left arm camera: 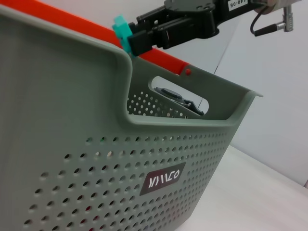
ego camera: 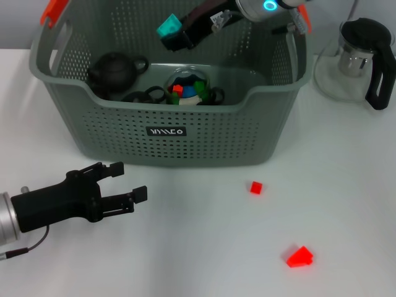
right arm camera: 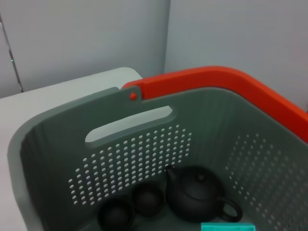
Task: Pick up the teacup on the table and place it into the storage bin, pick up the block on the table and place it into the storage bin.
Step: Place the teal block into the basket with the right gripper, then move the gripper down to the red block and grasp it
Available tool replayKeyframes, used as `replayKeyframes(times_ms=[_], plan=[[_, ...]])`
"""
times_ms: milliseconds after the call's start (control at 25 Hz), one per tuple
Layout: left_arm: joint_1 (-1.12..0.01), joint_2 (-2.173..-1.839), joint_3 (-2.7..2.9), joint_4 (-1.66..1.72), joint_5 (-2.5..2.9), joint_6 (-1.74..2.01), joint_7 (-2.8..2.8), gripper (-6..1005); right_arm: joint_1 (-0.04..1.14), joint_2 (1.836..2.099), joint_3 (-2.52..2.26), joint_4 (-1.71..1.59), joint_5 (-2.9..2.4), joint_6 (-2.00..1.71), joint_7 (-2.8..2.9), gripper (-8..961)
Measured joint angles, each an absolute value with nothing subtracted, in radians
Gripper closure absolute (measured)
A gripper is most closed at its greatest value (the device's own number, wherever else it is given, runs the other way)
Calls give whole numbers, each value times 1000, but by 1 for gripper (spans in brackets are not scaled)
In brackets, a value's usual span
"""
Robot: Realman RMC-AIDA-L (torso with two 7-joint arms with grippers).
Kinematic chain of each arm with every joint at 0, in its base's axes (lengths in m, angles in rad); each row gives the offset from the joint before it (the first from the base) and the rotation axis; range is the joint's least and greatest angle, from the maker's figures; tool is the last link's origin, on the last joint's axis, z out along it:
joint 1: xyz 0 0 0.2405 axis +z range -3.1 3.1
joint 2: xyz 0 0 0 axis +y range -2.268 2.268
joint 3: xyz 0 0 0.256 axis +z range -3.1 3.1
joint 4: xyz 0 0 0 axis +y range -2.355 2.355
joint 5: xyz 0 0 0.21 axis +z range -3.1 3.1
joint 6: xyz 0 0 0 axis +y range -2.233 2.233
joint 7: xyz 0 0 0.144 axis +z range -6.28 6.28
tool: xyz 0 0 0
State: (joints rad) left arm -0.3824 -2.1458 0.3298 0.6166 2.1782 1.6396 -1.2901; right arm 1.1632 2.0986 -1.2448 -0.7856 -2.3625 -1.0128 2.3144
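The block [ego camera: 168, 26] in my right pincer [ego camera: 175, 36] is small and teal, with a flat slanted face. My right pincer is closed on it and holds it in the air above the open top of the storage bin [ego camera: 185, 139], toward the back wall. In the left wrist view the same block [left arm camera: 121, 32] shows just over the bin's rim [left arm camera: 122, 62], pinched between the black fingers [left arm camera: 144, 36].

The storage bin is a large grey basket with many small holes, orange-red handle pieces [ego camera: 54, 11] and a black label [ego camera: 166, 131] on its front wall. Inside it stands a dark teapot [ego camera: 113, 70] on the left side, and beside it two small dark teacups [right arm camera: 132, 206], which touch the floor of the bin. Near the middle lies a clear container [ego camera: 189, 86] with coloured pieces in it.

My left pincer [ego camera: 127, 179] hovers low over the white table [ego camera: 204, 247], in front of the bin's left corner. Its fingers are spread apart and hold nothing.

On the table in front of the bin, to the right, lie a small red cube [ego camera: 255, 187] and a bigger red block [ego camera: 300, 256], well apart from each other. A glass kettle [ego camera: 357, 59] with black handle stands right of the bin, near the table's far edge. Between the bin and the red pieces the table is bare
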Motion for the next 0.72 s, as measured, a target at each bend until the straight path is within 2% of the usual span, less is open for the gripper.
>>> replayKeyframes(times_ms=[120,440,560,720], plan=[[-381,-2146,329,617,2178,1640,-1290,68,1130,2098,-1235,-842,-2327,-1014,2299,528],[-386,-2146,319,617,2178,1640,-1290,68,826,2095,-1184,-1201,-1878,-1038,2144,155],[-391,-2146,319,617,2178,1640,-1290,68,680,2093,-1126,-1258,-1591,-1159,1958,98],[-395,-2146,319,617,2178,1639,-1290,68,555,2086,-1059,-1227,-1398,-1406,1760,41]])
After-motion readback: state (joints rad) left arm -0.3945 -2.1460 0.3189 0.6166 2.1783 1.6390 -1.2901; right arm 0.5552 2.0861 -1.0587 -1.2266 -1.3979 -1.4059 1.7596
